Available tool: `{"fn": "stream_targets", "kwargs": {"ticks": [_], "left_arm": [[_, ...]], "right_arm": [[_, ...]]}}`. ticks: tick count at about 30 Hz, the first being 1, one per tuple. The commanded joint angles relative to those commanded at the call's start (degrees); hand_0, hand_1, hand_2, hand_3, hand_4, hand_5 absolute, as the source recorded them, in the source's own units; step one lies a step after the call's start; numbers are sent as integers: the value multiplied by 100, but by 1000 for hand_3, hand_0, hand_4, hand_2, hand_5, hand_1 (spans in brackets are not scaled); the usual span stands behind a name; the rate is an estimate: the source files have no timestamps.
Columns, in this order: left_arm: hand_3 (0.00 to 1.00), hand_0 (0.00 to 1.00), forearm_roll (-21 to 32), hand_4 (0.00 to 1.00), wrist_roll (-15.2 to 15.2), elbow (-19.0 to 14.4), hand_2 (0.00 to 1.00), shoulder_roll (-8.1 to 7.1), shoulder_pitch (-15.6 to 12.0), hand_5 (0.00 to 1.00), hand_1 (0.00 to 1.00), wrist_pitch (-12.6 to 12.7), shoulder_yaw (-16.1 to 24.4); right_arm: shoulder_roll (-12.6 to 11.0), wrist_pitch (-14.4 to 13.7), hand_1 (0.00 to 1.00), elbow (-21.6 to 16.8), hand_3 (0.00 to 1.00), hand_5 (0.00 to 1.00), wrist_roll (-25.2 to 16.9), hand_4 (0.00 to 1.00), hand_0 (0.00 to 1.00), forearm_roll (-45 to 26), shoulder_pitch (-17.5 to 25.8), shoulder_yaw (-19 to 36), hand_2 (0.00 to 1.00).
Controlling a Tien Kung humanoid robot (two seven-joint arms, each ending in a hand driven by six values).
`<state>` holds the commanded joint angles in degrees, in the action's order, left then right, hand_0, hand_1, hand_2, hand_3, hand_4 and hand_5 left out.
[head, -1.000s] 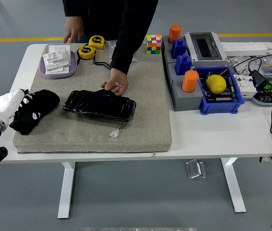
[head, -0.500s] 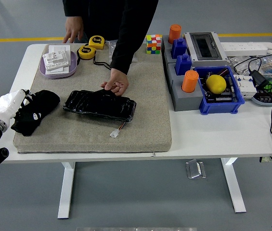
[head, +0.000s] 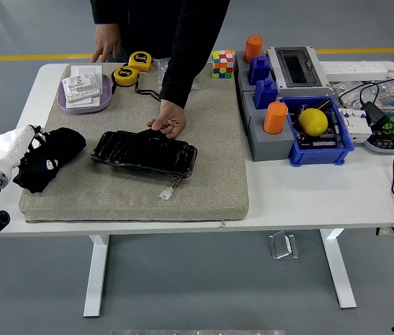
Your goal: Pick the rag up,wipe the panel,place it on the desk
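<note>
The black rag (head: 51, 158) lies bunched on the left part of the grey mat (head: 210, 174). My white left hand (head: 17, 145) is at the rag's left edge and touches it; whether it grips the cloth cannot be made out. The black panel (head: 144, 153) lies flat in the middle of the mat, with a small white connector (head: 166, 194) on wires at its near side. A person at the far side presses one hand (head: 167, 124) on the panel's far edge. My right arm is out of the picture.
The person's other hand (head: 106, 50) rests on the table at the back left. On the back part of the mat are a purple tray (head: 84, 103), two yellow tape measures (head: 125, 74) and a colour cube (head: 222, 63). Blue bins, orange cups (head: 275, 117), a yellow ball (head: 313, 121) and cables fill the right side.
My left hand has hardly moved and the rag's left end lies about where it did. The person's hand and the panel have stayed put.
</note>
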<state>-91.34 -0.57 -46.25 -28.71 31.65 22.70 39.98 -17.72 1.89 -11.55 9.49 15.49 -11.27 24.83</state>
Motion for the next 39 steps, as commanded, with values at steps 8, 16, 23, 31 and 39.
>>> {"fn": "stream_targets", "kwargs": {"ticks": [8,16,23,31,39], "left_arm": [[564,306,-173,500,223,-713,507,-154,22,2,214,-167,244],[563,304,-336,500,517,-1187,505,-219,118,2,214,-349,327],[565,302,-382,501,629,-1365,504,-79,232,2,213,-377,248],[563,302,-330,500,609,-1158,503,100,253,2,213,-322,13],[561,300,-414,501,638,-1258,503,242,281,2,214,-294,-218]], "right_arm": [[-20,2,711,11,669,509,7,998,784,-58,-9,-88,723],[2,5,711,16,669,508,0,998,785,-79,-10,-155,723],[2,16,711,58,669,507,-1,998,785,-145,0,-237,723],[-18,18,711,32,669,505,-6,998,784,-71,6,-156,723],[-43,27,711,57,668,504,2,998,784,-136,11,-217,723]]}}
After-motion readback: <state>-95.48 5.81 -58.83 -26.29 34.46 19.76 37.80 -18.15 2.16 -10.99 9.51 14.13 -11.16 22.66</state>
